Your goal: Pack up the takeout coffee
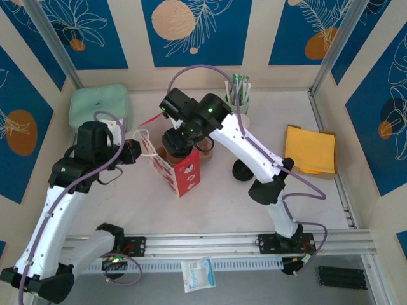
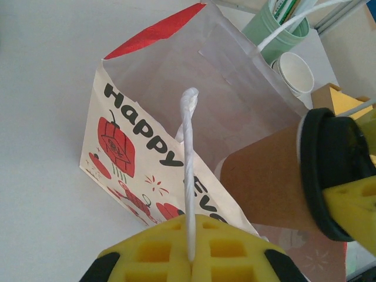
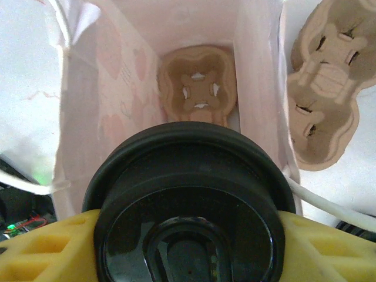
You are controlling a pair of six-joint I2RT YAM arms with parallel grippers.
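Observation:
The takeout coffee [image 2: 267,182] is a tan paper cup with a black lid [image 3: 188,194]. My right gripper [image 3: 188,241] is shut on it at the lid, one yellow finger [image 3: 47,249] on each side. The cup hangs over the open mouth of a paper bag [image 1: 178,170] printed with red pictures and black letters [image 2: 141,147]. A cardboard cup carrier [image 3: 197,88] lies at the bottom of the bag. My left gripper [image 2: 191,258] is shut on the bag's white handle [image 2: 188,147] at the bag's left side and holds it up.
A second cardboard carrier [image 3: 326,76] lies just right of the bag. Behind the bag stand a mint-green cup of sticks [image 2: 270,29] and a white cup [image 2: 294,73]. A yellow cloth [image 1: 310,149] lies at the right, a green pouch [image 1: 98,105] at the back left.

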